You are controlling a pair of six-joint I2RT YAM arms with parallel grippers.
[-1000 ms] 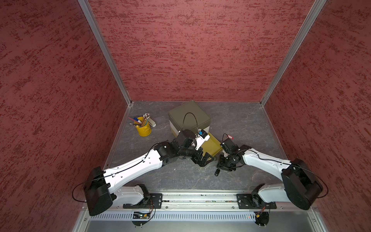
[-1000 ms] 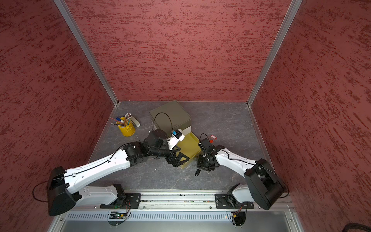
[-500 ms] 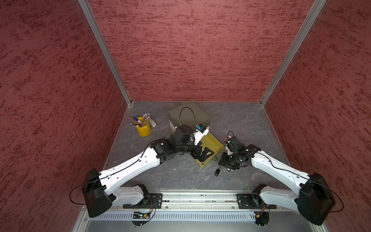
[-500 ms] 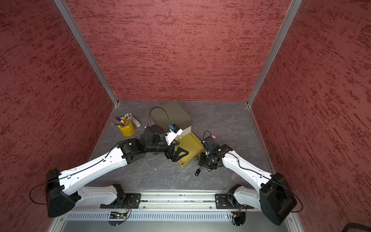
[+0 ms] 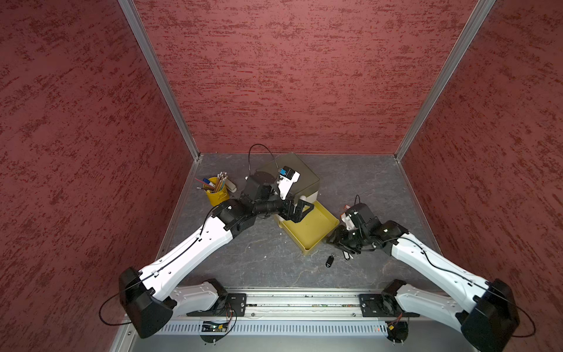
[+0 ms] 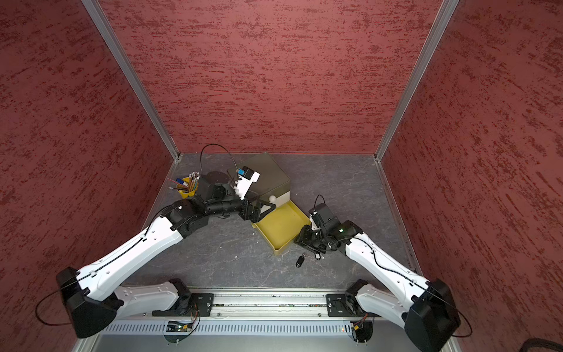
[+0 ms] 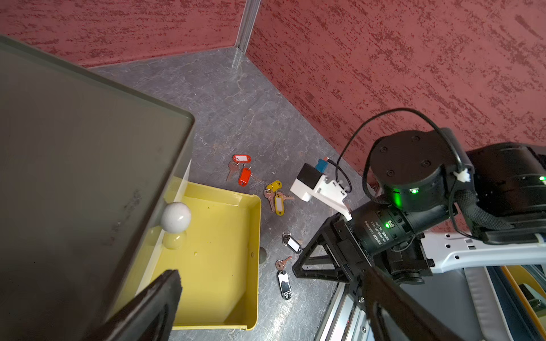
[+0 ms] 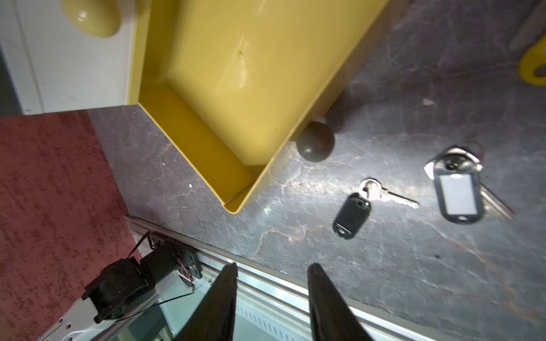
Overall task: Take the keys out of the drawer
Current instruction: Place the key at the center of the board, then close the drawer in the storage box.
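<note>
Right arm wrist motor (image 7: 381,228): "DAMIAO", upside down; remaining print illegible.

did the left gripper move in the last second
Yes. The left gripper has moved back toward the olive cabinet: it was over the near end of the yellow drawer, now over the far end.

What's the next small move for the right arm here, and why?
Probably lift the right gripper straight up and back off. Its jaws stand open and empty, the yellow drawer looks bare, and the red keys, yellow keys and black keys all lie on the table beside it, so nothing seems left to fetch.
</note>
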